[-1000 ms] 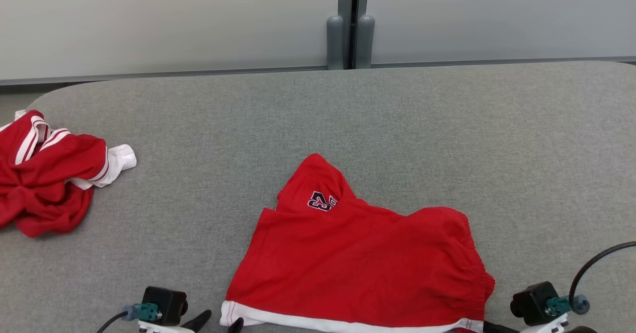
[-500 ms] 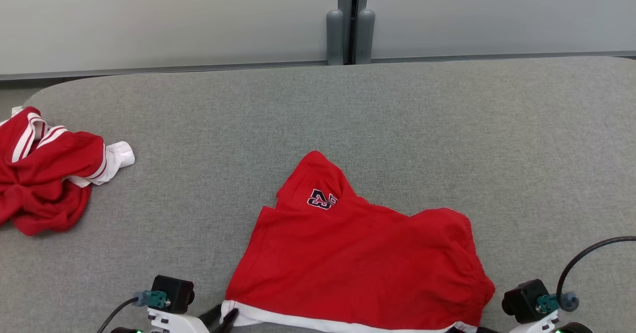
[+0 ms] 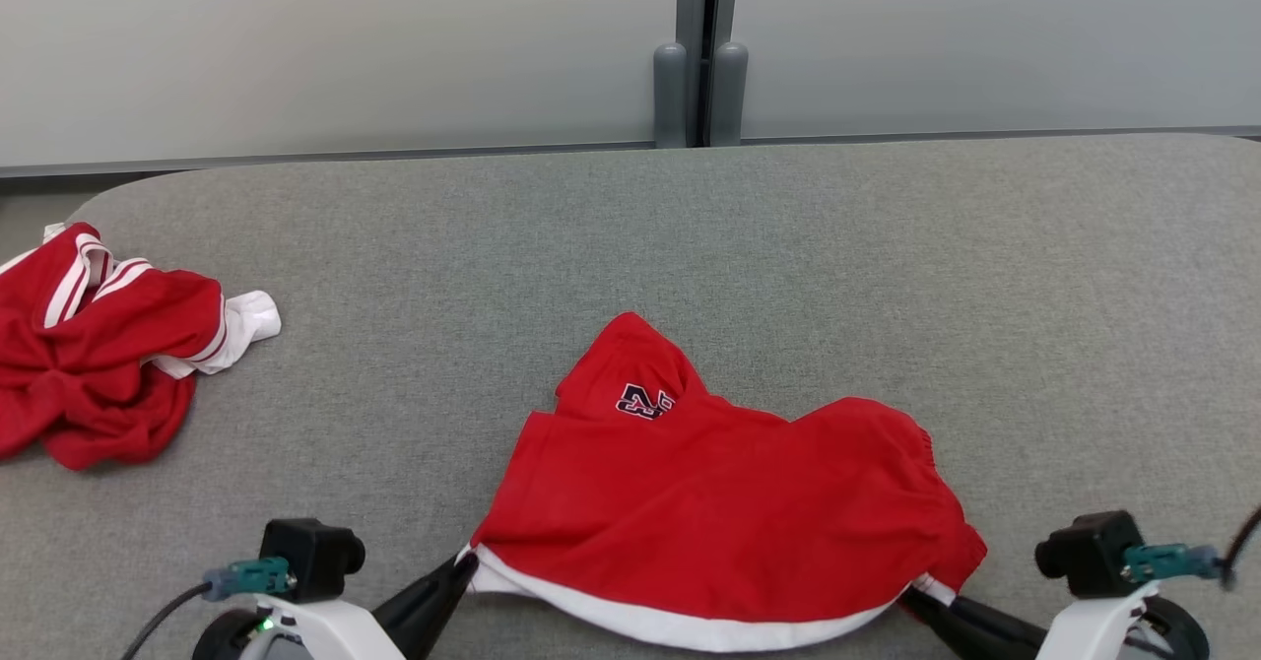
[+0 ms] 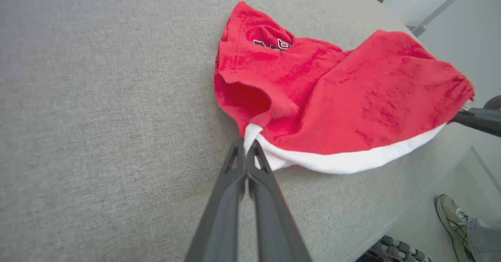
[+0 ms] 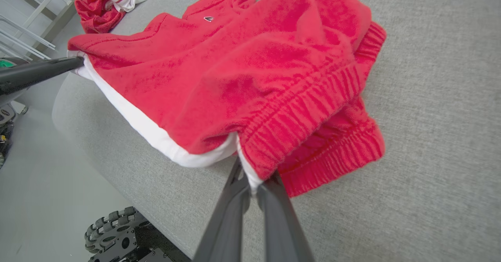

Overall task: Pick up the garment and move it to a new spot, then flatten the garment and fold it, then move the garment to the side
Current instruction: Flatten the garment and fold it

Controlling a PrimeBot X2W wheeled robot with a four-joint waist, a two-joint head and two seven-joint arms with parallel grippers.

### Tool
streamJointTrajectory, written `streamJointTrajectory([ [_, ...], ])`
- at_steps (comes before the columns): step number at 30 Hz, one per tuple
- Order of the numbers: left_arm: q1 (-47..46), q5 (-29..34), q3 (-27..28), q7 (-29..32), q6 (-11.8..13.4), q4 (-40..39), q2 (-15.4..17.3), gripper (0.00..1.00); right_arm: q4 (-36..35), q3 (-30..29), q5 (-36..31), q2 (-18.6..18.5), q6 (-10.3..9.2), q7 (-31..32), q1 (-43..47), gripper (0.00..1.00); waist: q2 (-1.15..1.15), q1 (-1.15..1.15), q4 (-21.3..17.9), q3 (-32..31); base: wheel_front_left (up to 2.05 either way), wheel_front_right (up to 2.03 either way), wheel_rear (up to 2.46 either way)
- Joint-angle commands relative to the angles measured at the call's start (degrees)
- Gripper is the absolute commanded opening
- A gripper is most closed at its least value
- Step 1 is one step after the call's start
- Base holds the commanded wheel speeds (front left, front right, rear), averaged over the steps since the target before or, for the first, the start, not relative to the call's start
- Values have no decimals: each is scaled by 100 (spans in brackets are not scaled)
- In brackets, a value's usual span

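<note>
The garment (image 3: 719, 507) is a pair of red shorts with a white band along the near edge and a dark number patch, lying on the grey padded table (image 3: 690, 246) near its front edge. My left gripper (image 3: 465, 566) is shut on the garment's near left corner, pinching the white band (image 4: 254, 133). My right gripper (image 3: 911, 596) is shut on the near right corner by the ribbed waistband (image 5: 309, 113). The near edge is lifted off the table and hangs in a curve between the two grippers. In the right wrist view the left gripper's fingers (image 5: 39, 72) hold the far corner.
A second crumpled red and white garment (image 3: 99, 345) lies at the table's left edge. A wall with a grey post (image 3: 699, 49) runs behind the table. A person's shoe (image 4: 450, 223) is on the floor past the table's front edge. Wheels (image 5: 113, 230) sit below.
Both grippers have closed on the garment's near corners and raised its near edge, which now sags between them. The head camera has shifted slightly.
</note>
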Motion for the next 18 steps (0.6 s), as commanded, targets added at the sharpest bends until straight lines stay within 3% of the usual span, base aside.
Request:
streamJointTrajectory([
  [1,-34,-97,75,36,-46,-261,108,0,-185,-81,194,-120,12,-81,-14,0,0,0,19,-2,0,0,0],
  [9,-1012,40,348,223,-108,-643,694,0,-657,-358,745,-539,12,-172,-655,0,0,0,-8,274,0,0,0],
  [13,-2099,14,269,230,-152,-377,829,0,-638,-378,985,-630,12,-214,-1480,0,0,0,-17,695,0,0,0],
  [18,-3830,-57,-238,202,-166,215,876,0,-336,-197,1408,-649,12,-191,-2855,0,0,0,20,1354,0,0,0],
])
